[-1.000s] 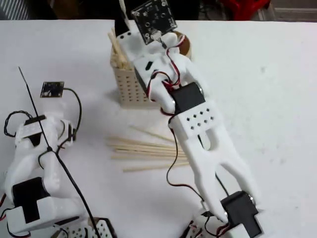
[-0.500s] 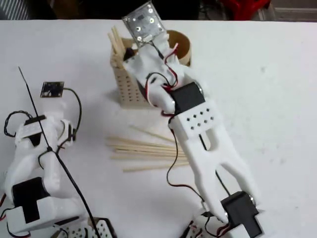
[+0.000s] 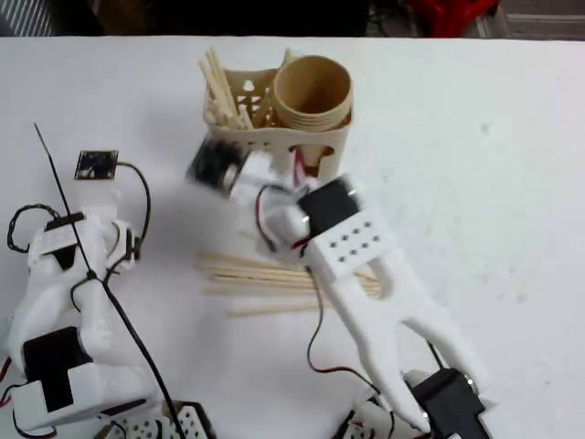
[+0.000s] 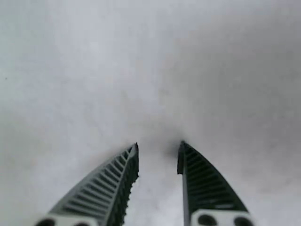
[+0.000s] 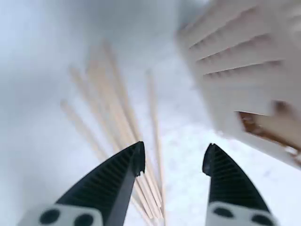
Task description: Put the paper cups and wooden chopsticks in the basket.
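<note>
A cream lattice basket [image 3: 239, 139] stands at the back of the table. It holds stacked paper cups [image 3: 313, 90] and a few wooden chopsticks [image 3: 219, 84]. Loose chopsticks [image 3: 265, 274] lie in a bundle on the table in front of it. My right arm [image 3: 343, 242] stretches from the front right, its wrist low just in front of the basket. In the right wrist view my right gripper [image 5: 174, 148] is open and holds nothing, above the loose chopsticks [image 5: 117, 117], with the basket [image 5: 244, 80] beside it. My left gripper [image 4: 158, 146] is open over bare table.
My left arm [image 3: 55, 311] sits folded at the front left, with a small circuit board [image 3: 96, 165] and black cables beside it. The white table [image 3: 475, 165] stretches to the right of the basket.
My right arm has drawn back from over the basket and its wrist has dropped in front of it, uncovering the cups. The left arm has not moved.
</note>
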Controlling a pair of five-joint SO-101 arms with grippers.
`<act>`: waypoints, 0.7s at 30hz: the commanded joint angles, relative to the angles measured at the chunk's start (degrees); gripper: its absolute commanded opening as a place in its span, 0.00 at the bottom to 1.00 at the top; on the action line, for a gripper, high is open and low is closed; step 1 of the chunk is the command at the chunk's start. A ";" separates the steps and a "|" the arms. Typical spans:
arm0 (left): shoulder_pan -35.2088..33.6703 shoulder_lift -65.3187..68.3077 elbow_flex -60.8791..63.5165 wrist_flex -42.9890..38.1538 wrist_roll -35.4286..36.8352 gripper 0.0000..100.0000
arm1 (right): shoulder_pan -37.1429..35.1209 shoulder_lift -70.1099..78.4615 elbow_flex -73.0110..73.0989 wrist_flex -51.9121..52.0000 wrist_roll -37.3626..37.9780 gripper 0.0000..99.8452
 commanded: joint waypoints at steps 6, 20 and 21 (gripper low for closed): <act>0.57 0.13 -0.44 -0.88 -0.44 0.15 | -0.75 -2.07 21.98 -22.02 6.33 0.20; 0.57 0.13 -0.44 -0.88 -0.44 0.15 | 4.53 21.32 12.31 -27.91 5.80 0.20; 0.57 0.13 -0.44 -0.88 -0.53 0.15 | 5.23 22.90 11.34 -27.91 5.80 0.20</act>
